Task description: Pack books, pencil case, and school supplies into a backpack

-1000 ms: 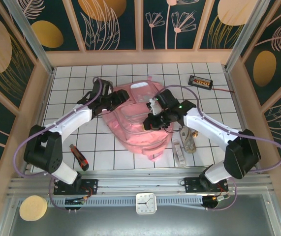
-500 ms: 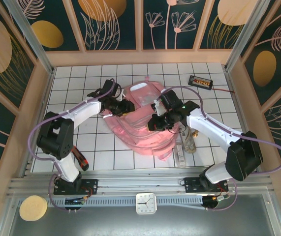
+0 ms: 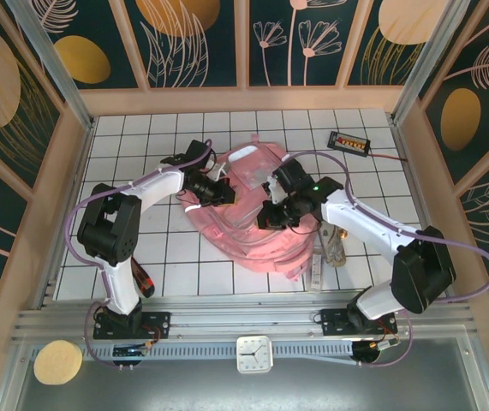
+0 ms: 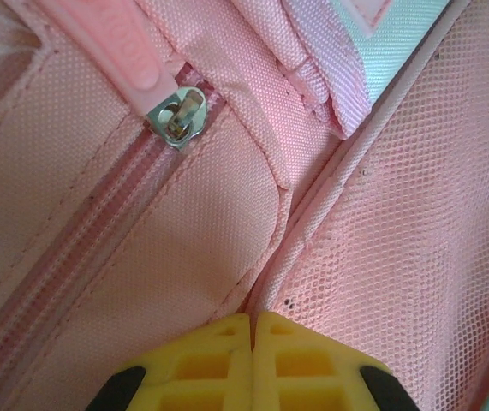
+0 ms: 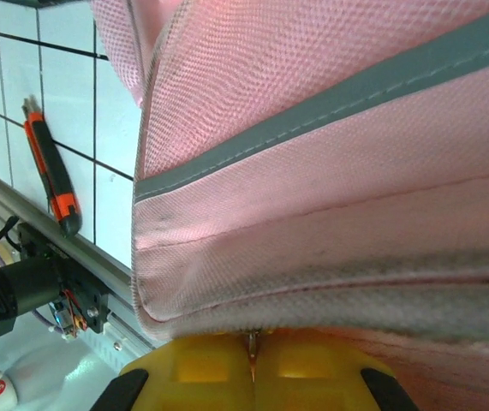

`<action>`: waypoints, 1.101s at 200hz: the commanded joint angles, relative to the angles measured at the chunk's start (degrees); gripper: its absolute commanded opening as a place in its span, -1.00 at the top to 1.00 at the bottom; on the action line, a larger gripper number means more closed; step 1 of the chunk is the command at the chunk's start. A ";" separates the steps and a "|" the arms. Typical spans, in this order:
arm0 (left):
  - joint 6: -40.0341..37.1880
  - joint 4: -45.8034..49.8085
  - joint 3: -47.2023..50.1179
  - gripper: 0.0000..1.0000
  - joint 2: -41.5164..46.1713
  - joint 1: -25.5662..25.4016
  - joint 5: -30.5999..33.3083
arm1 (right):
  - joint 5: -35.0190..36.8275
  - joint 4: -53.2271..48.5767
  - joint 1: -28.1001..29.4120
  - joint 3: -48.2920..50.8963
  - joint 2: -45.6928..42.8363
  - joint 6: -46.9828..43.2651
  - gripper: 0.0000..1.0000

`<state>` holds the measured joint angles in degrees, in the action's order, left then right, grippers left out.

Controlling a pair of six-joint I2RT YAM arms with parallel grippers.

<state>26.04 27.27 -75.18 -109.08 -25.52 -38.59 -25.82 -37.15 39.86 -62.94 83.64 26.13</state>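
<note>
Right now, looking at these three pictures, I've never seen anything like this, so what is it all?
Two robot arms are bolted to a tiled table. The wide picture looks down from above; the two close-ups come from a camera on each wrist, its yellow fingers at the bottom. A pink backpack lies in the middle. Around it: a red-and-black knife, a black box, a whitish ruler and a cord. The left gripper is shut against the backpack's seam, near a zipper; the right gripper is shut too, apparently pinching the fabric.
</note>
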 commanded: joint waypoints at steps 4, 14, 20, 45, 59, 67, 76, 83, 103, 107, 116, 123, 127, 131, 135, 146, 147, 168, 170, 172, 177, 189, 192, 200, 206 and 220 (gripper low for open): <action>7.70 -6.88 2.80 1.00 -0.90 -2.30 -8.25 | -0.93 4.80 5.98 0.27 2.46 5.06 1.00; 9.59 -9.30 3.06 1.00 -0.97 -2.34 -7.92 | -1.49 5.39 8.34 -0.02 3.42 6.50 1.00; 10.16 -9.94 3.00 1.00 -1.13 -2.34 -7.45 | -2.24 5.31 9.53 -0.44 4.33 6.99 1.00; 11.91 -12.58 2.85 1.00 -2.52 -2.43 -6.77 | -2.43 0.47 13.45 -5.05 8.85 7.01 1.00; 12.12 -13.33 2.62 1.00 -3.12 -2.69 -6.85 | -2.34 -0.77 15.23 -7.96 10.99 7.28 1.00; 12.01 -13.38 2.52 1.00 -3.24 -2.78 -6.70 | -2.22 -0.82 16.04 -9.15 11.86 7.82 1.00; 11.87 -13.61 2.79 1.00 -2.94 -2.78 -6.42 | -1.95 -0.63 16.63 -9.63 12.47 8.26 1.00; 12.00 -14.10 3.20 1.00 -2.37 -2.78 -6.08 | -1.51 -0.41 16.74 -9.54 12.67 8.68 1.00; 11.95 -14.17 4.19 1.00 -0.58 -2.65 -3.55 | -0.74 0.21 16.40 -8.11 12.64 9.20 1.00; 11.90 -14.17 4.31 0.95 -0.05 -2.57 -2.84 | -0.58 0.34 16.33 -7.95 12.46 9.20 1.00; 11.55 -14.05 4.51 0.87 1.45 -2.37 -1.07 | -0.29 0.88 15.99 -7.74 11.97 9.35 1.00; 11.32 -13.63 4.38 0.86 2.74 -2.11 0.40 | -0.11 1.57 15.56 -7.57 11.72 9.68 1.00; 11.32 -13.56 4.38 0.86 3.64 -1.96 1.14 | -0.10 2.00 15.25 -7.49 11.56 9.92 1.00; 11.32 -13.64 4.43 0.86 4.68 -1.79 1.75 | -0.25 2.42 14.90 -7.40 11.42 10.11 1.00; 11.40 -13.60 4.38 0.86 5.64 -1.54 2.46 | -0.35 2.73 14.55 -7.37 11.39 10.29 1.00; 11.66 -13.00 4.58 0.63 8.86 -0.68 5.25 | 0.62 3.43 13.51 -7.24 10.93 10.52 1.00; 11.75 -12.93 4.59 0.60 9.18 -0.55 5.66 | 0.74 3.50 13.46 -7.22 10.89 10.52 1.00; 11.06 -10.97 5.93 0.12 15.57 1.87 11.46 | -0.03 5.95 9.76 -6.36 10.62 10.32 1.00; 10.85 -10.71 6.05 0.08 16.05 2.05 11.97 | -0.15 6.19 9.31 -6.38 10.64 10.23 1.00; 10.60 -10.38 6.15 0.03 16.50 2.23 12.42 | -0.36 6.42 8.82 -6.40 10.84 10.01 1.00; 9.94 -9.53 6.41 -0.12 17.55 2.52 13.73 | -0.72 6.88 7.52 -6.76 11.28 9.44 1.00; 8.72 -7.84 7.24 -0.34 20.23 2.75 16.69 | -1.97 6.29 4.45 -9.22 13.20 7.45 1.00; 8.60 -7.65 7.62 -0.36 20.88 2.75 17.27 | -2.15 5.71 3.76 -10.20 13.82 6.92 1.00; 8.80 -7.62 8.97 -0.45 23.25 2.75 18.12 | -2.49 3.92 2.28 -13.19 15.40 5.43 1.00; 9.25 -7.70 10.25 -0.51 25.05 2.75 18.72 | -2.92 2.78 1.54 -15.24 16.48 4.43 1.00; 10.03 -8.13 13.82 -0.78 29.52 2.75 20.28 | -4.76 0.85 0.95 -19.04 18.61 2.92 1.00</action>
<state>35.90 15.90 -66.59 -84.58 -22.39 -23.53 -30.57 -35.97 43.94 -75.61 98.45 33.58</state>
